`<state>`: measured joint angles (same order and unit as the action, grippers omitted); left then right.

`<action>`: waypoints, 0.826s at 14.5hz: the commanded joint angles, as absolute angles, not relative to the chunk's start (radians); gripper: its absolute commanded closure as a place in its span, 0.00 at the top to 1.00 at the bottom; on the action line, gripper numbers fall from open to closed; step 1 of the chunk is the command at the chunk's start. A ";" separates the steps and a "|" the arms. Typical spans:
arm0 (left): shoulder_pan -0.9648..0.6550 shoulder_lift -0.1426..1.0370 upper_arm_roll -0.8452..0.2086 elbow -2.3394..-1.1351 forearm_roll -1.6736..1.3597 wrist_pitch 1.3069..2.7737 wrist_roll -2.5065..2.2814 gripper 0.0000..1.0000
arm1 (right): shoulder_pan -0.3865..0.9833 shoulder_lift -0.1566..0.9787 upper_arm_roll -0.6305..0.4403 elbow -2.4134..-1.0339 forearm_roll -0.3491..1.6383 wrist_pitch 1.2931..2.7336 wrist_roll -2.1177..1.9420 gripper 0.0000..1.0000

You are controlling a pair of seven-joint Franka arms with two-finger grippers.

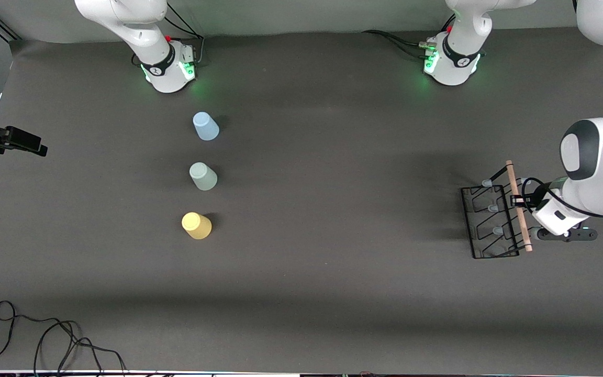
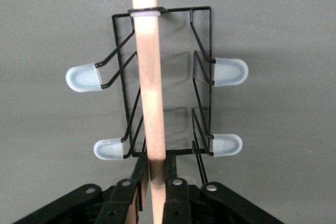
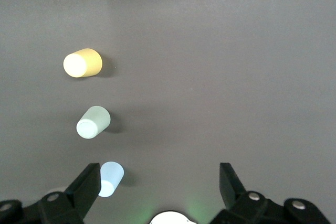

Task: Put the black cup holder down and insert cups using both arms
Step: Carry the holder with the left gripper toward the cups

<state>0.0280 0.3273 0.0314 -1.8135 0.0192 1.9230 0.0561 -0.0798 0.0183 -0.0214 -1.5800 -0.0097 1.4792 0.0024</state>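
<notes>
The black cup holder (image 1: pixel 490 220) stands on the table at the left arm's end, its wooden handle (image 1: pixel 518 207) along the top. My left gripper (image 1: pixel 516 200) is shut on that handle; the left wrist view shows its jaws (image 2: pixel 156 169) clamped on the rod (image 2: pixel 149 87), with pale-blue pegs (image 2: pixel 230 72) to either side. The light blue cup (image 1: pixel 205 126), the grey-green cup (image 1: pixel 203 176) and the yellow cup (image 1: pixel 196 225) stand in a row toward the right arm's end. My right gripper (image 3: pixel 160 182) is open and empty, high over the blue cup (image 3: pixel 111 178). It is at the left edge of the front view.
My right gripper (image 1: pixel 11 139) juts in over the table edge at the right arm's end. Loose black cables (image 1: pixel 45 340) lie at the table's near edge. The two green-lit arm bases (image 1: pixel 170 68) (image 1: pixel 450 65) stand at the table's top edge.
</notes>
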 commanded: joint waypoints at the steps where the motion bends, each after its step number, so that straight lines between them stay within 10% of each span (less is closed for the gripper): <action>1: 0.029 0.299 0.034 -1.844 0.009 1.914 0.077 0.00 | -0.089 0.023 -0.020 -1.560 0.009 1.463 0.009 1.00; 12: -0.095 0.141 0.026 -1.795 -0.014 1.898 -0.075 0.00 | -0.098 0.025 -0.021 -1.560 0.009 1.465 0.009 1.00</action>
